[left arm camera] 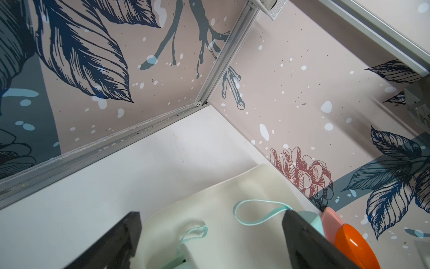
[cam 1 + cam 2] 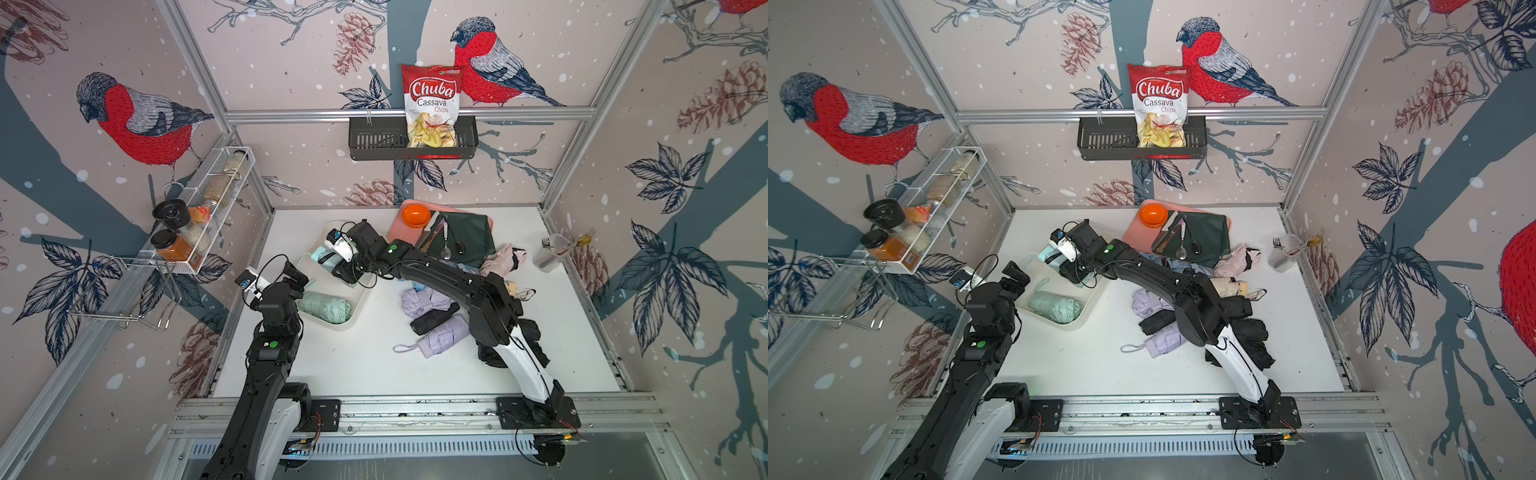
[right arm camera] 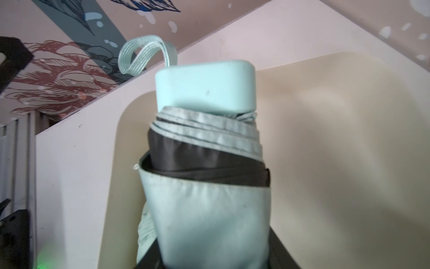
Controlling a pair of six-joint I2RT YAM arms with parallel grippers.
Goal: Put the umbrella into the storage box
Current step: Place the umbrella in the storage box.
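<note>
Bird-and-pinecone wallpaper covered the walls around the white tabletop [image 2: 365,365]. Left of centre in both top views sat the cream storage box [image 2: 330,326], with one folded mint umbrella [image 2: 325,308] already lying at its lower end. The right arm [image 2: 440,272] stretched from the lower right to the box's upper end. The right jaws were closed partway on a second mint umbrella [image 3: 204,209], gripping its fabric body. Its handle [image 3: 204,86] and wrist strap [image 3: 144,53] stuck out past the jaws, over the inside of the box. Whether it touched the box floor could not be told.

The left arm [image 2: 270,332] stood at the box's left edge. The left jaws were spread wide and held nothing, their two black fingers [image 1: 116,242] well apart.

Right of centre lay a heap of folded umbrellas [image 2: 444,334] in lilac, black, pink and cream. Above it, a pink tray [image 2: 400,237] carried an orange bowl [image 2: 415,215], a dark green cloth [image 2: 473,237] and spoons [image 2: 445,249]. A clear cup [image 2: 550,251] with forks stood at the right edge. A bag of chips [image 2: 432,106] stood in a black basket [image 2: 374,141] on the back wall, and a wire rack [image 2: 193,264] of jars hung at the left.
</note>
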